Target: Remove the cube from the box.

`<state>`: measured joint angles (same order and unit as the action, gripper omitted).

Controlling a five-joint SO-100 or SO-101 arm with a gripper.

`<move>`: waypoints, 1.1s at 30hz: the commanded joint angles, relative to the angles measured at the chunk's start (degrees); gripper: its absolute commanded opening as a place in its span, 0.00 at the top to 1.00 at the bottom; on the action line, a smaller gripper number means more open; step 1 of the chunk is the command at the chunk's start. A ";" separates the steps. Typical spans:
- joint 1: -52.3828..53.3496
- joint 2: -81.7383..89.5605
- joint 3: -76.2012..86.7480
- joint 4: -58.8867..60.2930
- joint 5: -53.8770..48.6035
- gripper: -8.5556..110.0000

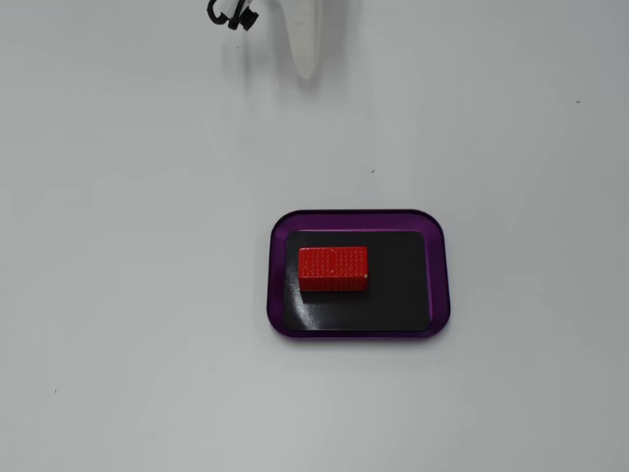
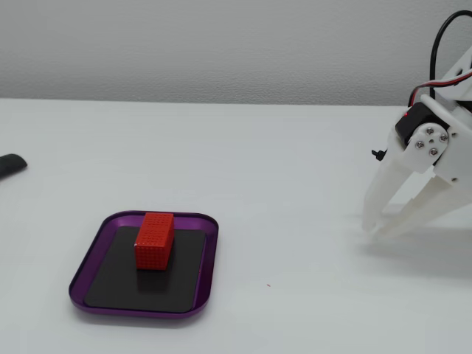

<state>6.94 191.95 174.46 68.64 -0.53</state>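
Observation:
The red cube (image 1: pixel 333 268) lies flat inside the purple-rimmed box (image 1: pixel 354 215), on its black bottom towards the left side in this fixed view. In the other fixed view the cube (image 2: pixel 154 240) sits at the far end of the box (image 2: pixel 88 262). My white gripper (image 2: pixel 373 231) stands far to the right of the box with its tips down at the table. Its fingers meet at the tips and hold nothing. From above, only its tip (image 1: pixel 308 65) shows at the top edge, well away from the box.
The table is plain white. A dark object (image 2: pixel 11 165) lies at the left edge in a fixed view. A black cable (image 1: pixel 230 14) shows at the top edge from above. A grey wall runs behind the table.

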 commanded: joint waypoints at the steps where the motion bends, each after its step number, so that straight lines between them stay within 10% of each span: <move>1: 0.62 3.60 0.26 -0.53 0.79 0.93; 33: 0.79 3.60 0.35 -0.62 0.00 0.93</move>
<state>6.94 191.95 174.46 68.64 0.00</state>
